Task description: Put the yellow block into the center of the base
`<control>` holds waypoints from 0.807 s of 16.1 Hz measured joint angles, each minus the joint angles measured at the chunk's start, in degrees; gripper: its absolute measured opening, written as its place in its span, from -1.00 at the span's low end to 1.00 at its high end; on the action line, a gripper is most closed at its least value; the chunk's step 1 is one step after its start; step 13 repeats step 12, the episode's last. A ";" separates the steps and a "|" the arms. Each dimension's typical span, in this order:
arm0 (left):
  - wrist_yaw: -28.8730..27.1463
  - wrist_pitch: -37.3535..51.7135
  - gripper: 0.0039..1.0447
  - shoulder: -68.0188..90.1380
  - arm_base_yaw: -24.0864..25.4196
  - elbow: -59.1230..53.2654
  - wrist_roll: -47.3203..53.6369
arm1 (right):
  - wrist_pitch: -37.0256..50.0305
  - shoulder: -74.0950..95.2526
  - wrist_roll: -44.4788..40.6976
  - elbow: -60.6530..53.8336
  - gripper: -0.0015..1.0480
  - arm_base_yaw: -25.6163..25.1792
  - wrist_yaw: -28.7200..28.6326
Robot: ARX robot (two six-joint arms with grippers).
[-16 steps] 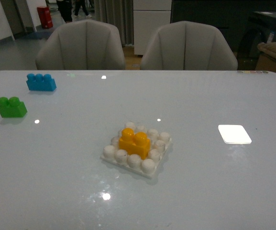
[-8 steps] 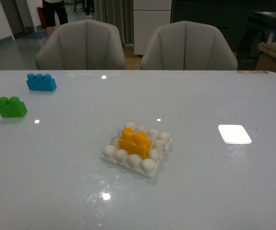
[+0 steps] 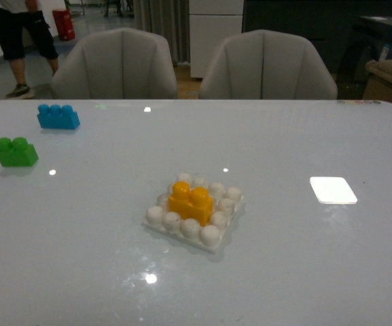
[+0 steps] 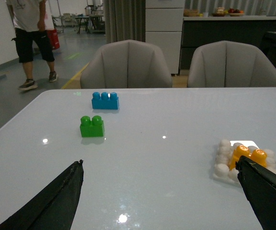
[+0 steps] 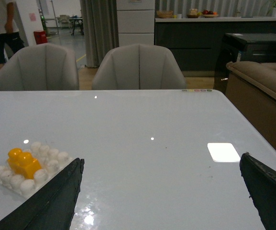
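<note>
Small orange-yellow two-stud plastic brick (image 3: pixel 191 202) is sitting in the middle of the flat white studded square plate (image 3: pixel 156 224).
Left gripper (image 4: pixel 161 194) and right gripper (image 5: pixel 160 191) are both hanging wide apart, holding nothing, well back from it.

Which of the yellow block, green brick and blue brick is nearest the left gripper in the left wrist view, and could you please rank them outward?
From the left gripper:
1. Yellow block, on the studded base, close by one fingertip.
2. Green brick, mid-table, on the other fingertip's side.
3. Blue brick, beyond the green one, near the chairs.
</note>
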 joint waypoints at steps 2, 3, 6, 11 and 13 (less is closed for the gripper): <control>0.00 0.00 0.88 0.00 0.00 0.00 0.00 | 0.02 0.00 0.02 0.00 0.87 0.00 0.00; 0.00 0.00 0.88 0.00 0.00 0.00 0.00 | 0.02 0.00 0.00 0.00 0.87 0.00 0.00; 0.00 0.00 0.88 0.00 0.00 0.00 0.00 | 0.02 0.00 0.02 0.00 0.87 0.00 0.00; 0.00 0.00 0.88 0.00 0.00 0.00 0.00 | 0.02 0.00 0.02 0.00 0.87 0.00 0.00; 0.00 0.00 0.88 0.00 0.00 0.00 0.00 | 0.02 0.00 0.00 0.00 0.87 0.00 0.00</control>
